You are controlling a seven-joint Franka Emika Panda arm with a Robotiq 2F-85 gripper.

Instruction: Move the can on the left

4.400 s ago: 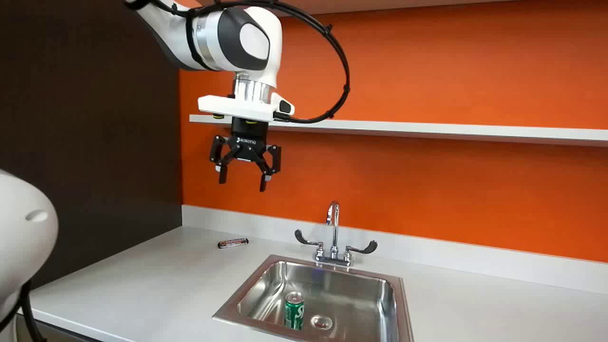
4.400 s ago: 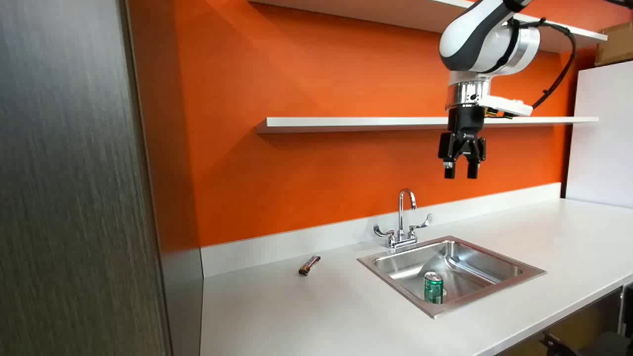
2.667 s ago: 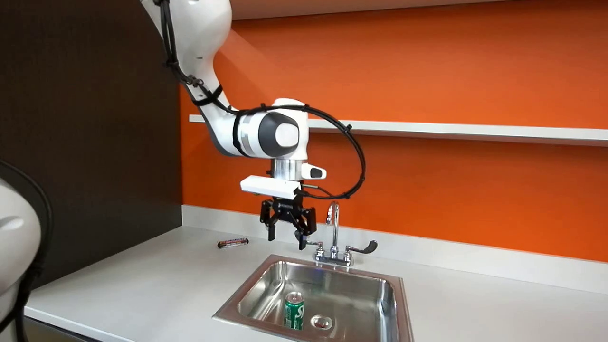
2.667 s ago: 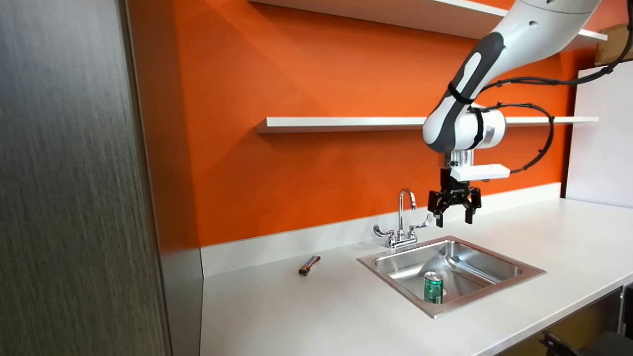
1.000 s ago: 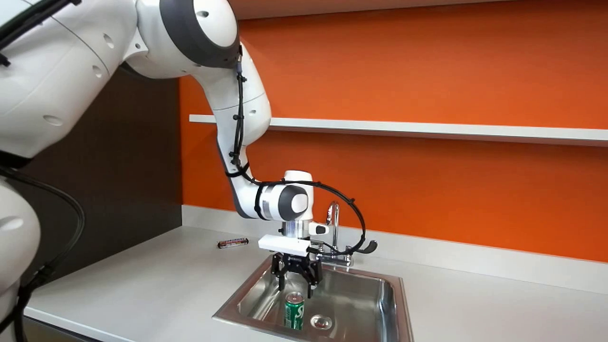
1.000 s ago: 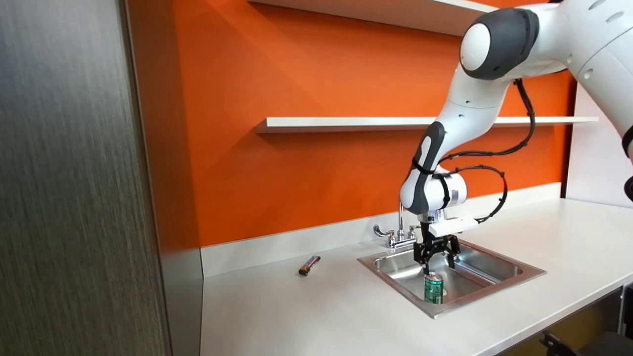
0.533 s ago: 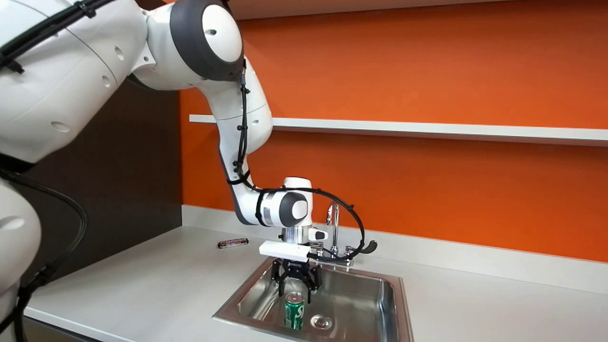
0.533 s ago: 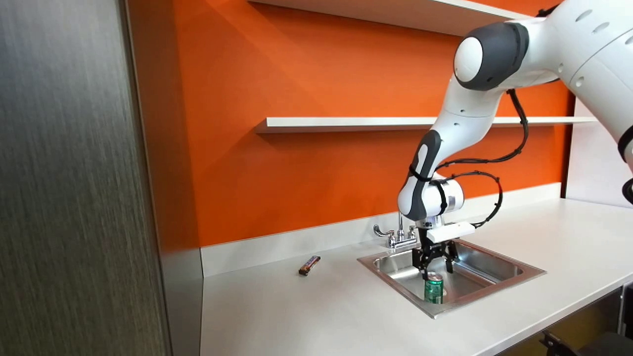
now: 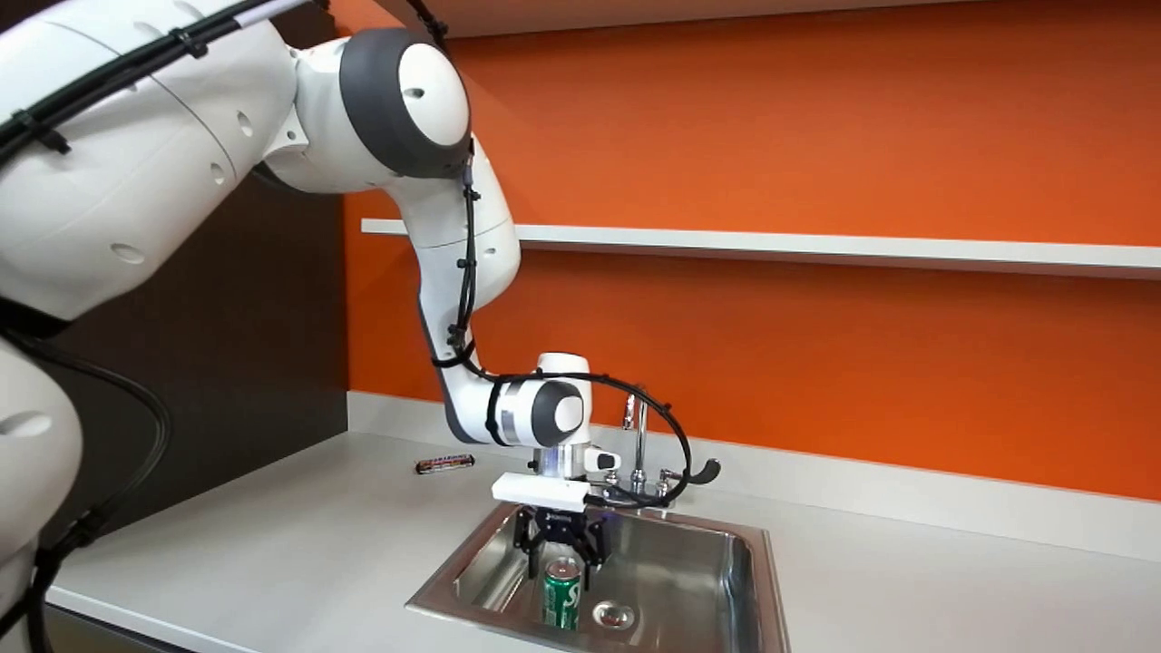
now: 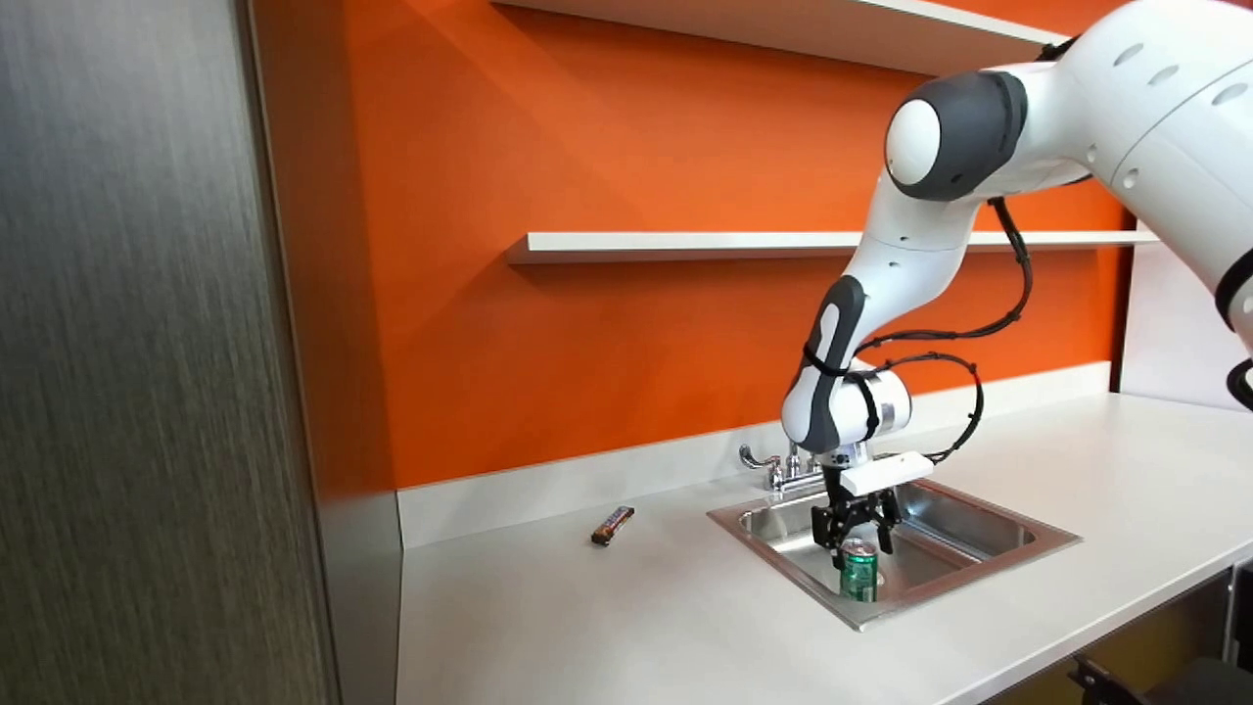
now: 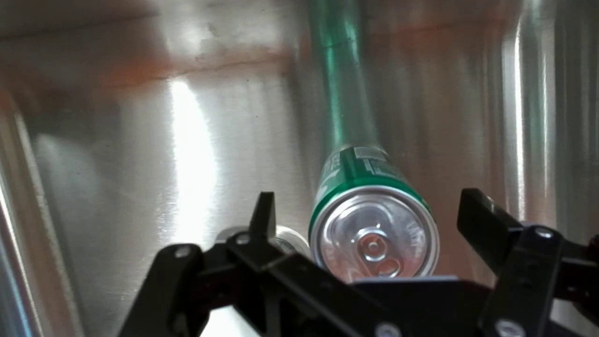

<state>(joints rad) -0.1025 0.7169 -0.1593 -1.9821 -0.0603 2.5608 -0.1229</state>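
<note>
The green can (image 9: 560, 602) with a silvery top stands upright in the steel sink (image 9: 769, 589), left of the drain in that exterior view. It also shows in an exterior view (image 10: 858, 578) and, from above, in the wrist view (image 11: 374, 229). My gripper (image 9: 560, 578) points down into the sink, over the can. It also shows in an exterior view (image 10: 861, 554). In the wrist view my gripper (image 11: 368, 206) is open, with the can top between its fingers and a gap on each side. The near part of the can top is hidden by the gripper body.
A small wrapped bar (image 9: 444, 464) lies on the counter (image 9: 272, 544), left of the sink. The faucet (image 9: 640, 435) stands behind the sink, close to the gripper's cable. A white shelf (image 9: 816, 245) runs along the orange wall. The drain (image 11: 292, 238) shows beside the can.
The arm has come down from high above the counter into the sink, its fingers now level with the can's top. The gripper has stayed open. The can and the bar have not moved.
</note>
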